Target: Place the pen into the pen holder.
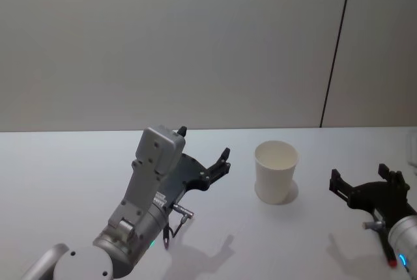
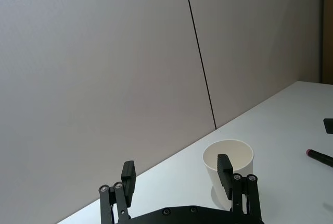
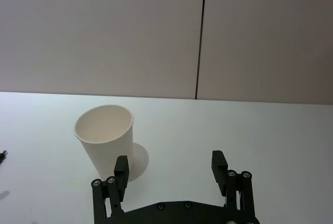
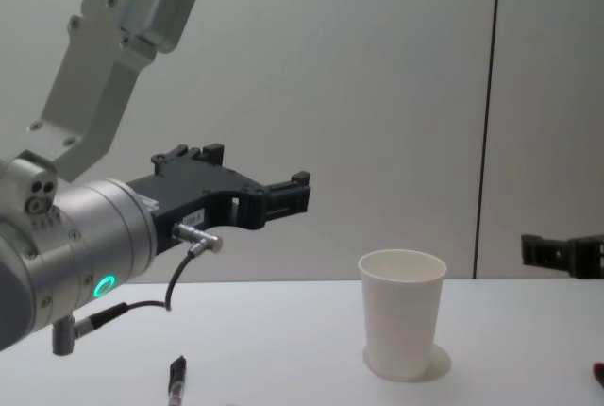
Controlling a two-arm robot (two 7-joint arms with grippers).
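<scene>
The pen holder (image 1: 276, 176) is a white paper cup standing upright on the white table, also in the chest view (image 4: 401, 316) and both wrist views (image 2: 240, 155) (image 3: 104, 130). A slim dark pen (image 4: 176, 378) lies on the table below my left arm, left of the cup; it appears as a thin dark shape (image 1: 167, 241) in the head view. My left gripper (image 1: 204, 144) (image 2: 176, 164) (image 4: 264, 175) hangs open and empty above the table, left of the cup. My right gripper (image 1: 359, 173) (image 3: 170, 160) is open and empty to the cup's right.
A plain wall with one dark vertical seam (image 1: 335, 52) stands behind the table. In the left wrist view, a dark rod with a pink end (image 2: 318, 156) lies near the right gripper; I cannot tell what it is. Bare tabletop (image 1: 78, 163) surrounds the cup.
</scene>
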